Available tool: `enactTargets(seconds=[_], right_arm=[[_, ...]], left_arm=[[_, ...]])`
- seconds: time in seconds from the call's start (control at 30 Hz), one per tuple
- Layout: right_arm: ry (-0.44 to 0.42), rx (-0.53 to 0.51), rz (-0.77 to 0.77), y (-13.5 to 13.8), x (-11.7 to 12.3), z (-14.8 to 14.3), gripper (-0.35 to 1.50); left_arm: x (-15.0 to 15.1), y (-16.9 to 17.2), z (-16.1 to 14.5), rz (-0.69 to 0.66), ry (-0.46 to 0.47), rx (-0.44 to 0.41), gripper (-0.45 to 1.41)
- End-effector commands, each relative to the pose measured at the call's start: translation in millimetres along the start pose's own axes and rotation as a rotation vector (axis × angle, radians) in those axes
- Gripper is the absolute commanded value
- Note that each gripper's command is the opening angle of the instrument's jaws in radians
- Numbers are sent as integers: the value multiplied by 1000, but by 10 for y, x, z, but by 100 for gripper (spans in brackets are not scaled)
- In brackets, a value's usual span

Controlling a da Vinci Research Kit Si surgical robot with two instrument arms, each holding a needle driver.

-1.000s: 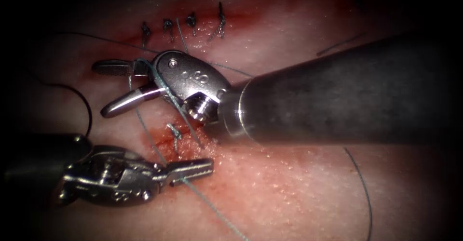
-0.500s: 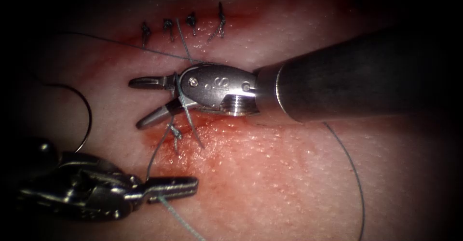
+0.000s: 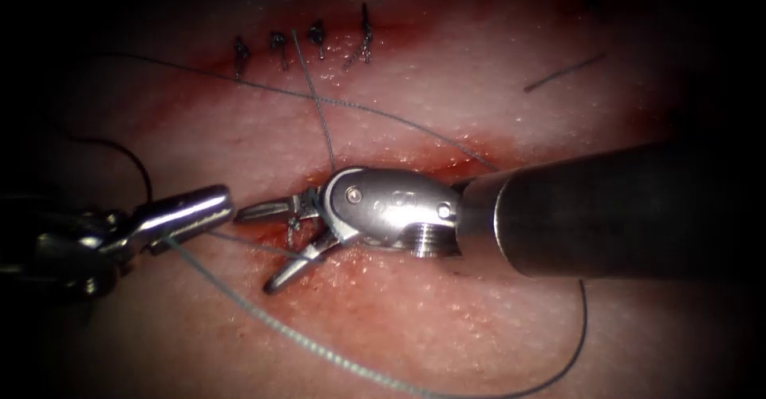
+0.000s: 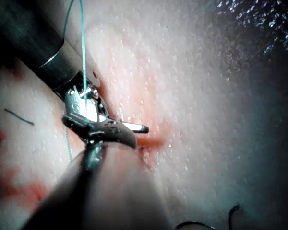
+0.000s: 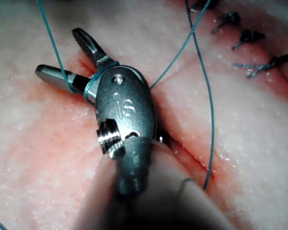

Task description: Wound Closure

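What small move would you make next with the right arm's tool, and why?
Probably close the right tool on the thread between its open jaws: it holds nothing, while the left tool, jaws shut, grips thread left of the knot.

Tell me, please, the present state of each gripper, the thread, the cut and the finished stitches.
Left gripper: shut on the thread.
Right gripper: open over the cut, thread looped around it, grasping nothing.
Thread: slack, lying in loops across the tissue.
Cut: open, red fluid along it.
Finished stitches: tied, ends trimmed.
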Motion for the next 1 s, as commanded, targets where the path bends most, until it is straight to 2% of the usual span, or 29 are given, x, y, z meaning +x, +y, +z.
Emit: enactTargets(seconds=[0.03,0.27,0.4,0.57,0.7,0.87,1.0], right_arm=[[-6,33,7,-3,-6,12,98],[6,182,37,-12,-6,22,98],[82,233,73,-14,-4,19,96],[113,270,82,-16,-3,18,96],[181,297,104,-17,-2,17,96],[254,287,125,-16,3,14,96],[326,170,170,-12,18,1,93]], left_arm=[[-1,7,10,-8,29,0,-45],[-21,15,32,-81,129,0,-45],[-36,25,34,-108,170,-18,-45],[-55,42,36,-128,196,-41,-45],[-70,55,39,-127,209,-45,-45],[-84,70,42,-117,198,-67,-45],[-91,86,43,-108,177,-100,-45]])
